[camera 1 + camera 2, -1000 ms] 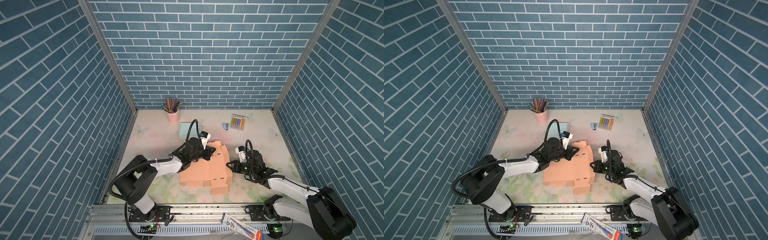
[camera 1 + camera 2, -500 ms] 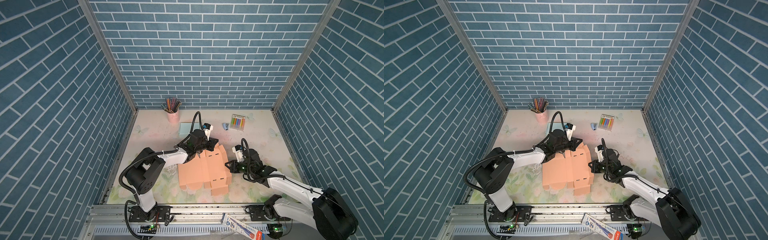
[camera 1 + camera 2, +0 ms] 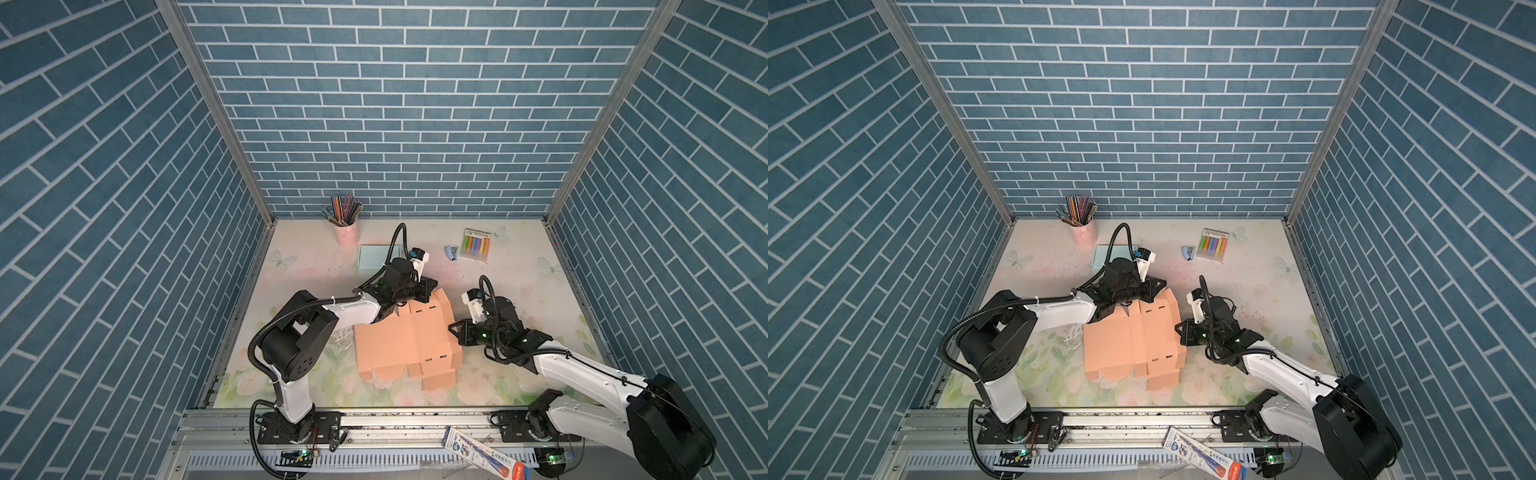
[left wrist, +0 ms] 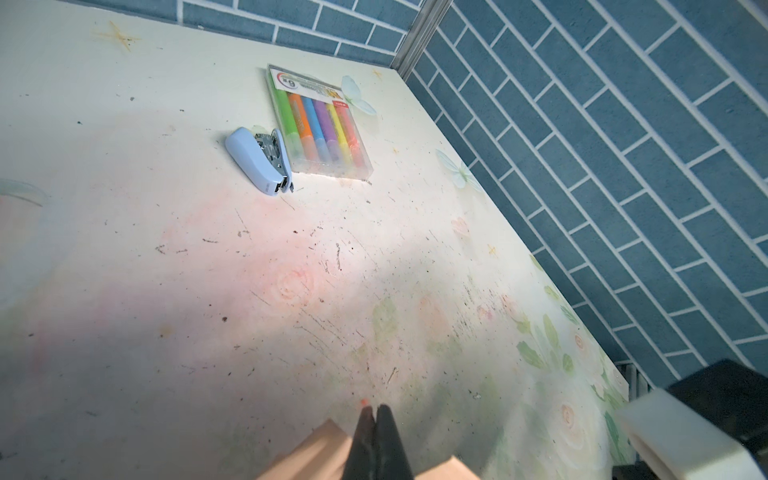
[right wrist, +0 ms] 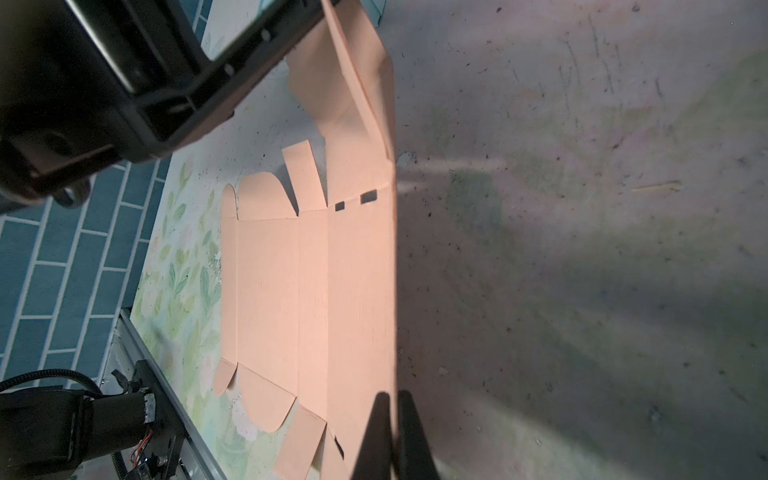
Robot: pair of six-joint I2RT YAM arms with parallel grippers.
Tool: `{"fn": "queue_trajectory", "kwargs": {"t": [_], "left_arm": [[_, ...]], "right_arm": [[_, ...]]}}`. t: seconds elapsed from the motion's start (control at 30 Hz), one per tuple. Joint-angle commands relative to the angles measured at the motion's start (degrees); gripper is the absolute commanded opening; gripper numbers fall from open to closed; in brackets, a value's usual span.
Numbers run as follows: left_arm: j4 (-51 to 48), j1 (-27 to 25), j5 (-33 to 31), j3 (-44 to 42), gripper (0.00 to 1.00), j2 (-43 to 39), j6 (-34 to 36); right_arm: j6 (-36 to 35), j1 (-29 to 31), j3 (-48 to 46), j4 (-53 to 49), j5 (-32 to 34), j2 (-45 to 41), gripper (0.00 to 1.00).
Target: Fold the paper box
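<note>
The paper box (image 3: 401, 340) (image 3: 1133, 340) is a flat peach cardboard cut-out lying mid-table, with flaps at its near and far ends. My left gripper (image 3: 428, 291) (image 3: 1156, 289) is at the far end of the box, shut on a far flap that stands lifted (image 5: 353, 83). In the left wrist view its fingertips (image 4: 375, 411) are pressed together with peach card (image 4: 324, 444) beside them. My right gripper (image 3: 453, 330) (image 3: 1179, 330) is at the right long edge, shut (image 5: 392, 399) on that edge of the sheet (image 5: 316, 291).
At the back stand a pink cup of pencils (image 3: 345, 230), a pale blue flat box (image 3: 372, 259), a blue stapler (image 3: 452, 252) (image 4: 257, 160) and a highlighter pack (image 3: 476, 244) (image 4: 320, 124). Brick walls enclose three sides. A tube (image 3: 482, 453) lies on the front rail.
The left gripper has moved toward the back, lifting the far flap. The sheet is still roughly square with the table. The right gripper has shifted slightly left.
</note>
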Motion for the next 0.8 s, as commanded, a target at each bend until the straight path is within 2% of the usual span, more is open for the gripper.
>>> {"fn": "queue_trajectory", "kwargs": {"t": [0.0,0.77], "left_arm": [[-0.95,-0.17,-0.37,1.53,0.00,0.49,1.49],[-5.03,-3.23,-0.91,0.91,0.00,-1.54,4.40]], "right_arm": [[-1.97,0.58,2.03,-1.07,0.95,0.53,0.00],[-3.64,1.13,3.33,-3.65,3.36,-0.50,0.00]]}}
